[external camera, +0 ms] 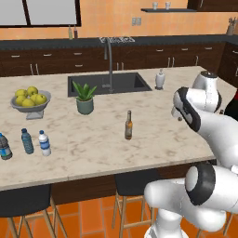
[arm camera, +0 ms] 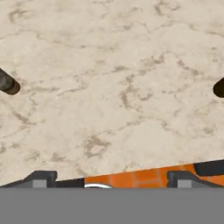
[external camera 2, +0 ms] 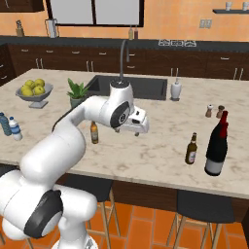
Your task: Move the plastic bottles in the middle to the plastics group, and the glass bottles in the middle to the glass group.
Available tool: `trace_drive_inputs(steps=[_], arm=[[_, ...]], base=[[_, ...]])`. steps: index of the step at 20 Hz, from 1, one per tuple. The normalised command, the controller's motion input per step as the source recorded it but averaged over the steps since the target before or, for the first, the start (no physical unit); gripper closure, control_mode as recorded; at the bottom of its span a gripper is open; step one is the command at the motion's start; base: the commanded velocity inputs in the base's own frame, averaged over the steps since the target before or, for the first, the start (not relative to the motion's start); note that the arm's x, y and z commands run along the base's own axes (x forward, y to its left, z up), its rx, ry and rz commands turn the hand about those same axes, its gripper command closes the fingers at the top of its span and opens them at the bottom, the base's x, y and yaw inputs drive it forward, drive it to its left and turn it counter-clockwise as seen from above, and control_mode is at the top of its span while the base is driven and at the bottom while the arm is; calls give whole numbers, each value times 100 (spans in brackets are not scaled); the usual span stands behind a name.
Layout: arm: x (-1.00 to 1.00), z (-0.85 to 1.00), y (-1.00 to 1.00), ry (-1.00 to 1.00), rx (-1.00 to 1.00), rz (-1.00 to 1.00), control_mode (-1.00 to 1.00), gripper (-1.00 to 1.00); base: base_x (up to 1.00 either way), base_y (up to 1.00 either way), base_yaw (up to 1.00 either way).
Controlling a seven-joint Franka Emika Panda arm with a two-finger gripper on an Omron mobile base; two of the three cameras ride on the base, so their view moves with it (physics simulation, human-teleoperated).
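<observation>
A slim amber-brown glass bottle [external camera: 128, 125] stands alone in the middle of the marble island, partly behind my arm in the right base view [external camera 2: 94, 132]. A darker slim bottle [external camera 2: 191, 149] stands right beside the large black bottle with a red band [external camera 2: 217, 144]. At the left end, the small whitish bottle with a white cap [external camera: 44, 143] stands next to the blue-tinted bottle [external camera: 27, 141] and the dark-labelled clear bottle [external camera: 3, 147]. My gripper [external camera 2: 136, 132] hangs over bare counter between the two slim bottles, open and holding nothing [arm camera: 111, 178].
A fruit bowl [external camera: 30, 103], a potted plant [external camera: 85, 98], the sink [external camera: 109, 83] and a soap dispenser [external camera: 160, 79] lie further back. Salt and pepper shakers [external camera 2: 214, 111] stand behind the black bottle. Stools [external camera: 135, 183] sit under the counter's front edge.
</observation>
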Motion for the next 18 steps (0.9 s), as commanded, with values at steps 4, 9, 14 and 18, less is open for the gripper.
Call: trace_drive_inputs(steps=[4,9,14,18], arm=[[-16,9,76,-3,-2,28,-100,-100],[0,0,71,-16,0,4,-100,-100],[3,0,95,-10,0,0,-100,-100],[0,0,99,-10,0,0,-100,-100]], base=[[0,0,0],[0,0,0],[0,0,0],[0,0,0]])
